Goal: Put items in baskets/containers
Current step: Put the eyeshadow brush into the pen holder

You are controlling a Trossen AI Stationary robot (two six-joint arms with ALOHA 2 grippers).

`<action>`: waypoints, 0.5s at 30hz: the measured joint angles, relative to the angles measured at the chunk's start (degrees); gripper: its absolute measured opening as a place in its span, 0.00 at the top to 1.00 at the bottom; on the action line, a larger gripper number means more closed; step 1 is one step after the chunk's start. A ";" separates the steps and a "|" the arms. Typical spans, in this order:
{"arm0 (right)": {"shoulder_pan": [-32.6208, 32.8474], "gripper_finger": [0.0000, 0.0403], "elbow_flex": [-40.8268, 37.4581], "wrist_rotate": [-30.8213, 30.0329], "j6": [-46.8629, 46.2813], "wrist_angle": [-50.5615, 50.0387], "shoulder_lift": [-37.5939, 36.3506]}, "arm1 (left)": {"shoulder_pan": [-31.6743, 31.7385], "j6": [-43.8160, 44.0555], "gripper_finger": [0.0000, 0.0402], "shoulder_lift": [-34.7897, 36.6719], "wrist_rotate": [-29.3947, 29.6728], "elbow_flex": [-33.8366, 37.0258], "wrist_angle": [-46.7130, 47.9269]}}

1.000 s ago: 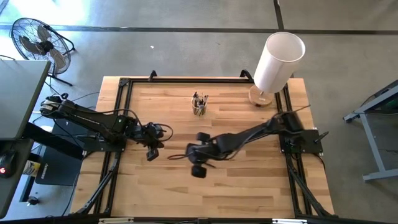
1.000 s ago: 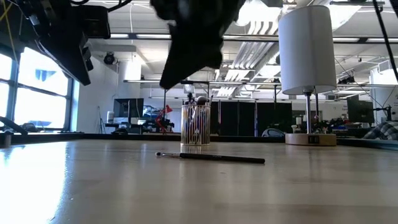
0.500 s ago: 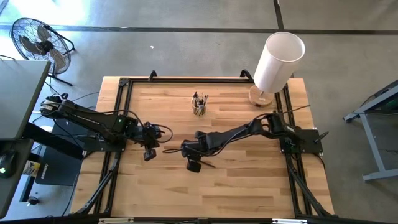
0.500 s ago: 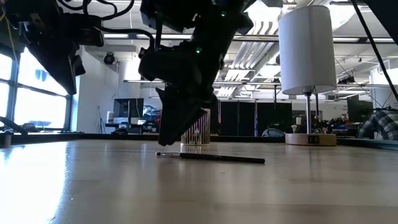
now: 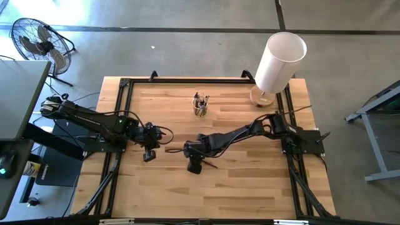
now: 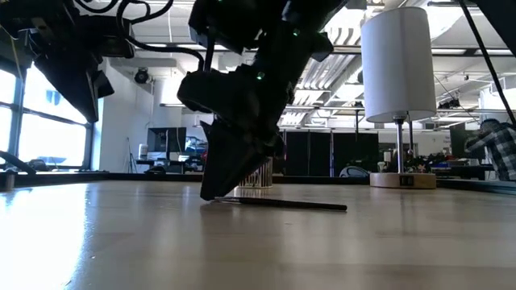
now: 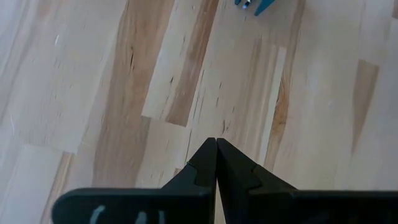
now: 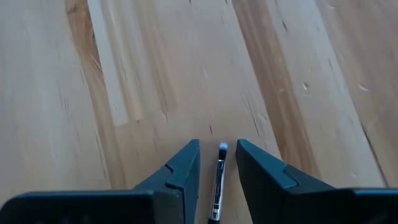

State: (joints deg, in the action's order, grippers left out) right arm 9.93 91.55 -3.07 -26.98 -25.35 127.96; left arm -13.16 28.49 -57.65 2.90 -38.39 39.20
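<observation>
High view: light wood-plank table (image 5: 250, 181) inside a black frame. Clear cup (image 5: 200, 110) holding several brushes stands upper centre; white cylinder (image 5: 279, 61) on a round wooden base at upper right. Right gripper (image 5: 185, 150) is mid-frame, low over one loose brush (image 5: 209, 164). Left gripper (image 5: 150, 147) waits left of centre. No readable writing.

Low view: the thin dark brush (image 6: 282, 204) lies flat on the table, small tip at its left end. The right gripper's (image 6: 216, 189) tips are at that end, probably touching the wood. Ribbed cup (image 6: 260, 173) just behind.

Left wrist view: dark fingers (image 7: 205, 165) pressed together, closed on nothing, over bare planks.

Right wrist view: fingers (image 8: 183, 165) parted, straddling the brush (image 8: 218, 180), pale tip between them, not yet clamped.
</observation>
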 joint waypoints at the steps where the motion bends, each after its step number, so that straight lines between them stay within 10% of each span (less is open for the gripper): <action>1: 0.00 0.75 -0.35 0.02 -0.35 0.16 -0.04 | -0.01 0.00 1.00 0.00 0.00 0.00 0.00; 15: 0.88 0.99 -5.49 -2.32 -5.10 1.23 -0.20 | 0.01 -1.49 1.00 0.00 0.15 -0.01 -0.02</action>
State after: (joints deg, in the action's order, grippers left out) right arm 10.82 86.06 -5.39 -32.08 -24.12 127.76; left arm -13.15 27.00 -57.65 3.05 -38.40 39.18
